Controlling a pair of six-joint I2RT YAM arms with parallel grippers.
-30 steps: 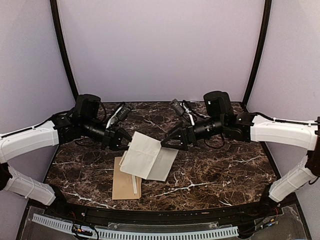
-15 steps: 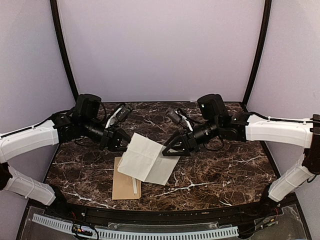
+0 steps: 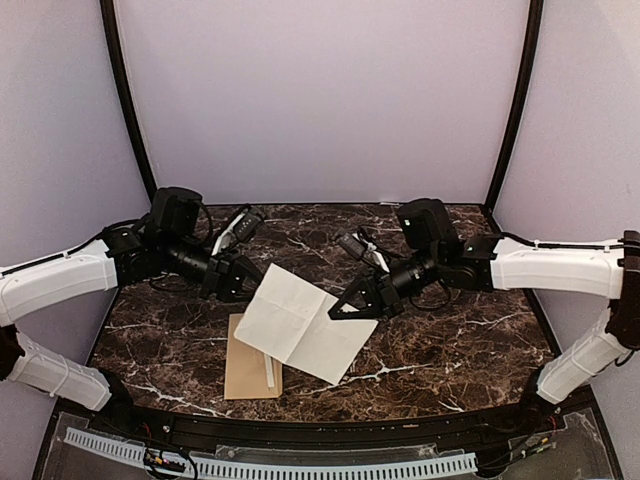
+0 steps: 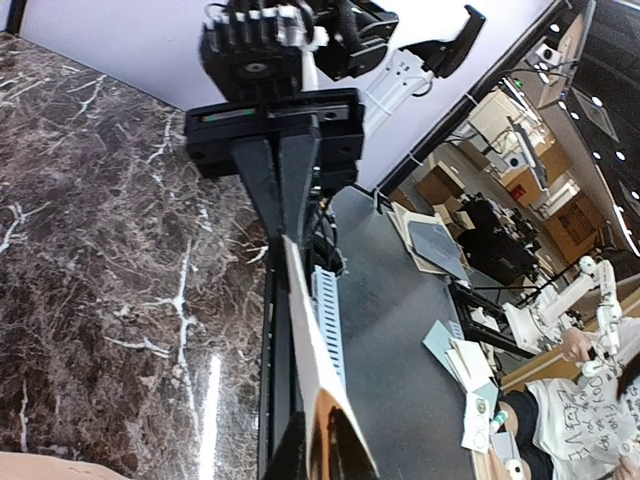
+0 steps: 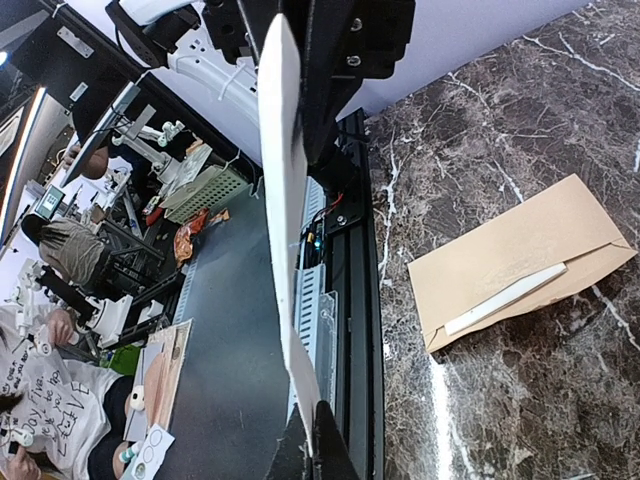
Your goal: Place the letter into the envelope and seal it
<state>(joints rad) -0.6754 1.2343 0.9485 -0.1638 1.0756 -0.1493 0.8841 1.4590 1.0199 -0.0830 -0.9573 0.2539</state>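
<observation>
The letter (image 3: 300, 320), a white creased sheet, hangs tilted above the dark marble table between my two grippers. My left gripper (image 3: 252, 283) holds its upper left corner; in the left wrist view the sheet (image 4: 310, 340) runs edge-on out of the fingertips (image 4: 315, 460). My right gripper (image 3: 337, 310) is shut on the right edge, and the paper (image 5: 280, 200) is pinched in its tips (image 5: 322, 455). The tan envelope (image 3: 250, 370) lies flat under the letter's left part, flap open, its white strip (image 5: 505, 298) showing.
A slotted white cable duct (image 3: 270, 465) and a black rail run along the table's near edge. Black frame posts (image 3: 125, 100) rise at the back corners against lilac walls. Bare marble (image 3: 450, 340) lies right of the letter.
My right gripper has moved toward the table's near edge and shut on the letter's right edge. The sheet's lower corner has swung down and to the right. The left arm has stayed put.
</observation>
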